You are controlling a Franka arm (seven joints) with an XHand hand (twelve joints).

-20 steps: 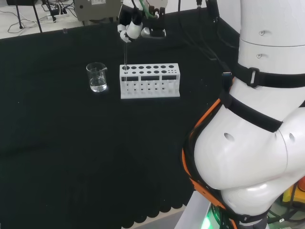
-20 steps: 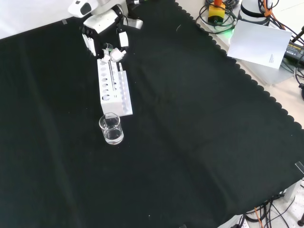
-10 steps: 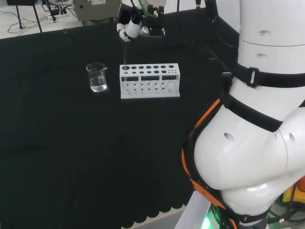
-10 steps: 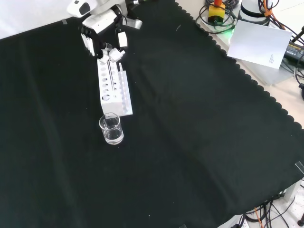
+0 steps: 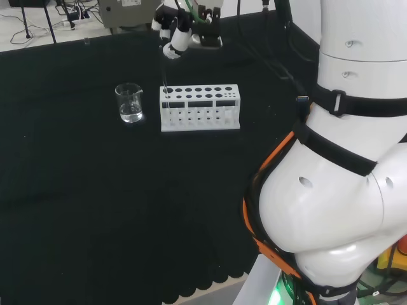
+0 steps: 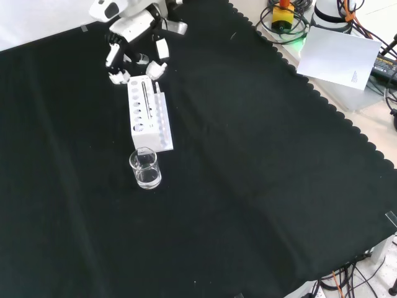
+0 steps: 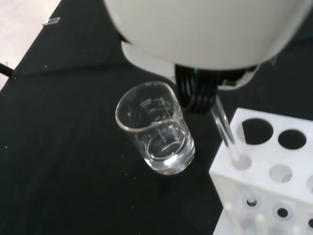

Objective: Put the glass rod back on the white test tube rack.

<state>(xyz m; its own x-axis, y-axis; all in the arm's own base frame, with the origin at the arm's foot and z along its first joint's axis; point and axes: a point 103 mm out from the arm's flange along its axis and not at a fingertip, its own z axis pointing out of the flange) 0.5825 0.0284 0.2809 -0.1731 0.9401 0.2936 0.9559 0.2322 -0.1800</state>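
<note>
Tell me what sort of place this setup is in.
Probably a robotics lab set up as a chemistry bench: a white test tube rack with a glass rod in it, a glass beaker beside it on black cloth, and cables and equipment along the bench edge.

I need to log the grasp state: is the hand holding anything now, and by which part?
Nothing. The hand is open above the white test tube rack; the thin glass rod stands alone in a hole.

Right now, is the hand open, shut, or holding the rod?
Hand: open, fingers spread above the white test tube rack, holding nothing. The glass rod stands in a rack hole, free of the hand.
</note>
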